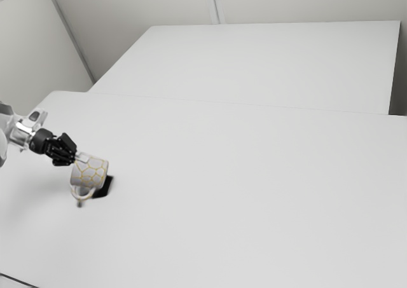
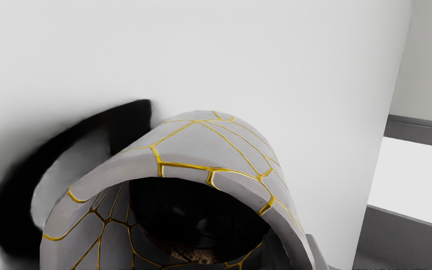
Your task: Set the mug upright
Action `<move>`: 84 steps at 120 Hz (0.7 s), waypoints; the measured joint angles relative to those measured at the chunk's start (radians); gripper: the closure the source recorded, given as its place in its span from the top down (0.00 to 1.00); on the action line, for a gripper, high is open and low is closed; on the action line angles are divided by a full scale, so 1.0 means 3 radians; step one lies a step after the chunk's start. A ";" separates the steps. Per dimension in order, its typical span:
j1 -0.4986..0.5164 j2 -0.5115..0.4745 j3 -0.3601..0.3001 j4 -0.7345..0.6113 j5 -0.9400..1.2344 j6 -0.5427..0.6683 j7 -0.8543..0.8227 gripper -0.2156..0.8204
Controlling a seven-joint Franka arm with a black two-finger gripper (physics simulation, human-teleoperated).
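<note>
1. We are holding the mug at the lower left of the exterior view, low over the white table; whether any part of it is touching down, we cannot tell.
2. Our gripper is closing narrowly on the mug's wall: in the wrist view one finger is sitting inside the mouth and the other finger is pressing outside, with the rim passing between them. We are probably using this grip because a thin wall is fitting the fingers better than the wide body.
3. The mug is tilting well over, its mouth facing our hand and its handle hanging on the side toward the table, so it is not standing upright. A dark shadow is falling just beside it.
4. Our arm is reaching in from the exterior view's left edge, the hand sloping shallowly down toward the mug. That low slant is likely giving us room for swinging the mouth upward.
5. We are judging that the base is needing to come flat beneath before we are letting go; the handle could be catching the table, or the wall slipping round between our fingers.
</note>
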 joint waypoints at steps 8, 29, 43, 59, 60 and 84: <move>-0.0046 -0.0026 -0.0001 -0.0001 0.0007 0.0016 -0.0042 0.03; -0.0337 -0.0230 0.0000 -0.0098 0.0044 0.0222 -0.0245 0.03; -0.0694 -0.0419 -0.0001 -0.0275 0.0088 0.0643 -0.0482 0.03; -0.1144 -0.0590 -0.0001 -0.0344 0.0447 0.1299 -0.0919 0.03; -0.1167 -0.0600 -0.0001 -0.0348 0.0476 0.1335 -0.0951 0.03; -0.1667 -0.0879 0.0017 -0.0651 0.1106 0.1962 -0.1807 0.03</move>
